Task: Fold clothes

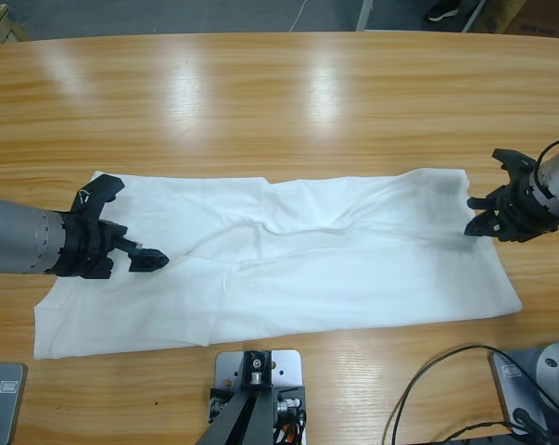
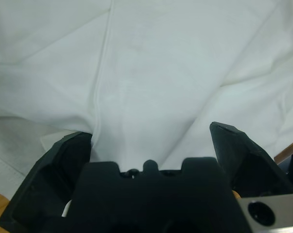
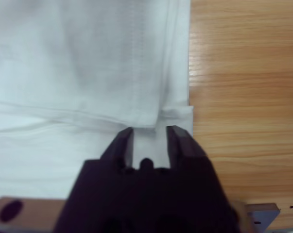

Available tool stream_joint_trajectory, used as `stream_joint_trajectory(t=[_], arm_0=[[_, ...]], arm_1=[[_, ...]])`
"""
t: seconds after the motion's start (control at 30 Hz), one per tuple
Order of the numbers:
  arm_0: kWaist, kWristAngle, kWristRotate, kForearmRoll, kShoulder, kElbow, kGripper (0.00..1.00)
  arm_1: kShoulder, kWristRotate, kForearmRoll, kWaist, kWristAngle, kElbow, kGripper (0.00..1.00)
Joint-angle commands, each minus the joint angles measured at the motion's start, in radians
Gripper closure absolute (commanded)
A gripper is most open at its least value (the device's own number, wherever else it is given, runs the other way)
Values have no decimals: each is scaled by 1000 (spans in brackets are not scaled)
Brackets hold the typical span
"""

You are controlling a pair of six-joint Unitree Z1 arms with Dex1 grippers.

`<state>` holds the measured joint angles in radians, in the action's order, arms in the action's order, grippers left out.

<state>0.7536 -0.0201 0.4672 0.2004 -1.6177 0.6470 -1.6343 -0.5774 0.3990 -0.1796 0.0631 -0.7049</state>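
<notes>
While the shirt (image 1: 288, 264) lies as a long folded band across the near half of the table (image 1: 260, 93), left gripper (image 1: 121, 227) wide open over its left end, right gripper (image 1: 488, 199) narrowly open at its right edge, holding nothing.

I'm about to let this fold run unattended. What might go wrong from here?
The left gripper is open over the T-shirt and grips nothing, so a lift now may leave that end down. The right gripper has its fingers close together at the hem corner; whether it holds all layers is unclear, so part of the cloth may slip. Wrinkles mid-shirt could get creased into the fold.
</notes>
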Motion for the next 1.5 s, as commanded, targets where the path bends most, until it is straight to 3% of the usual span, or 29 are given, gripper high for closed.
stream_joint_trajectory(t=[0.03,0.13,0.2,0.37,0.43,0.63,0.7,0.77,0.83,1.23,1.5], arm_0=[[10,-12,-6,15,6,-30,55],[10,-12,-4,15,5,-30,55],[10,-12,-4,16,7,-30,55],[10,-12,6,16,7,-34,55],[10,-12,7,16,6,-35,55],[10,-14,13,16,7,-30,55],[10,-14,14,16,9,-31,55],[10,-14,16,16,7,-32,55],[10,-14,18,15,7,-30,55],[12,-14,18,16,16,-43,55],[12,-14,18,16,19,-54,55]], arm_1=[[-8,14,-11,12,14,33,115],[-33,12,-39,12,43,37,184],[-38,8,-51,12,70,33,308],[-85,8,-89,12,89,35,497],[-88,8,-92,12,89,36,637],[-102,11,-93,19,87,43,742],[-91,11,-89,19,85,48,870],[-79,15,-82,19,79,50,895],[-68,36,-78,19,60,46,1000],[-129,227,-25,19,-75,-35,1000],[-182,231,49,20,-122,-106,1000]])
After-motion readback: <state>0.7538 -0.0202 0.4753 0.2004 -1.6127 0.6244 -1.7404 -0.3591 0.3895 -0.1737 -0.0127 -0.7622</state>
